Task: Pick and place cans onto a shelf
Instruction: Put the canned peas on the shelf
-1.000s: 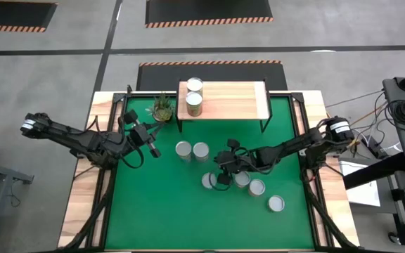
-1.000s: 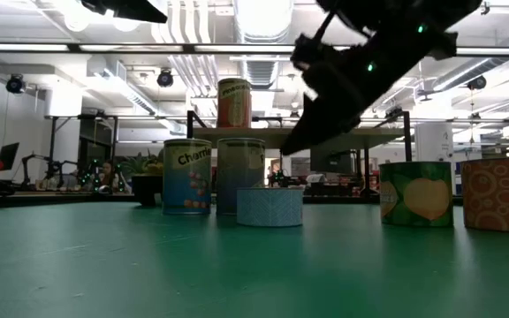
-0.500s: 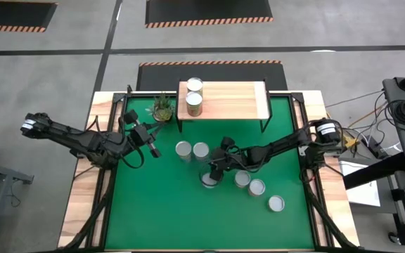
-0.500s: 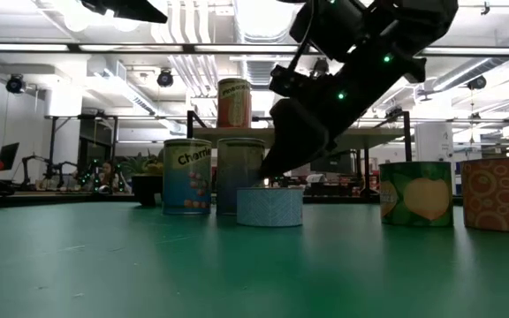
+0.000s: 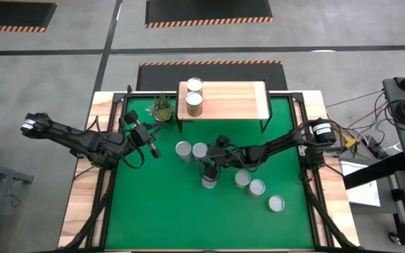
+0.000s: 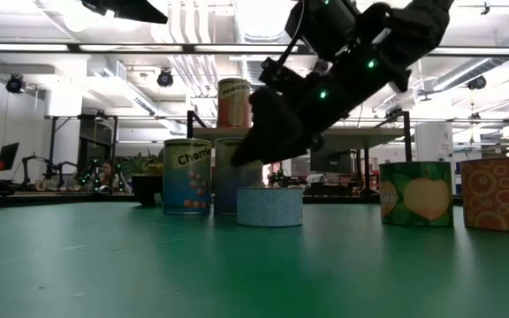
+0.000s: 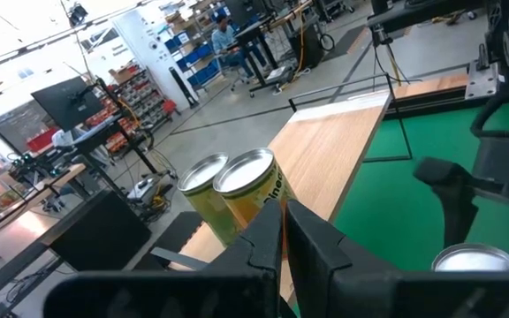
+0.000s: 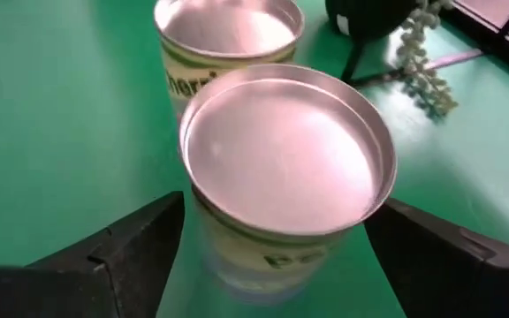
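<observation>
A: Body notes, both arms. Left arm point(image 5: 83, 140): dark, slender jointed links with black cables looped along them; a pale round cap on the joint farthest from the green mat point(image 5: 174, 211).

B: And the right arm point(image 5: 280, 146)?

A: Same dark build, same cable loops, with a white-ringed round joint cap at the mat's edge. From table height its casing shows small green indicator lights.

B: Fingers?

A: Left gripper point(image 7: 281, 231): matte black, blocky, angular moulded fingers with flat faces. Right gripper point(image 8: 272, 256): two black wedge-shaped fingers point(image 8: 122, 252), smooth, tapering to blunt edges.
</observation>
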Robot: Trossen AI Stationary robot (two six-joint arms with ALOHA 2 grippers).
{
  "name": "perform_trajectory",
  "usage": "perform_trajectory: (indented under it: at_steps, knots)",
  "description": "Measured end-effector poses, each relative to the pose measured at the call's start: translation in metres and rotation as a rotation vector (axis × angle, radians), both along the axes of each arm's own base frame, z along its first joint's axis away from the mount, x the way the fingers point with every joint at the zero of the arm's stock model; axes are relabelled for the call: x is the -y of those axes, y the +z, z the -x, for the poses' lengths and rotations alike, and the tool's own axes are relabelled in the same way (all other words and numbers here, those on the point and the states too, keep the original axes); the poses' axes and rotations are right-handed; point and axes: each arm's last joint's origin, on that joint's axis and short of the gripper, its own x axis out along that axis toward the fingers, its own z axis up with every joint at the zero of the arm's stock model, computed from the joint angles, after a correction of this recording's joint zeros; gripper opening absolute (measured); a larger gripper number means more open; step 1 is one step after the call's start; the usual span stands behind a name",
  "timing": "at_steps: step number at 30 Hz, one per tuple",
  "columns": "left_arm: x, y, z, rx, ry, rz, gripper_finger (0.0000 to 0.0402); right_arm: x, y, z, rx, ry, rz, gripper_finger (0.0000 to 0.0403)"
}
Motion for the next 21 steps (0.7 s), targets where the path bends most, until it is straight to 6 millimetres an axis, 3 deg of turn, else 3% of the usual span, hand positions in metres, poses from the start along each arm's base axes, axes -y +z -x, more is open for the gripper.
perform_trajectory:
  at_steps: [4, 9, 16, 21]
  knots:
    - [0.0, 0.0, 0.0, 0.0, 0.0, 0.0, 0.0, 0.0, -0.008, -0.004, 0.008, 0.012, 0.017, 0.0327]
    - [0.0, -0.001, -0.001, -0.007, 0.0, -0.004, 0.0, -0.001, -0.003, -0.006, 0.031, 0.013, 0.015, 0.0324]
    - [0.0, -0.001, -0.001, -0.005, 0.0, -0.004, 0.0, -0.003, 0.002, -0.01, 0.047, 0.04, -0.002, 0.0266]
    - [0.0, 0.0, -0.001, -0.005, 0.0, -0.004, 0.0, -0.007, 0.012, -0.008, 0.067, 0.054, -0.005, 0.0263]
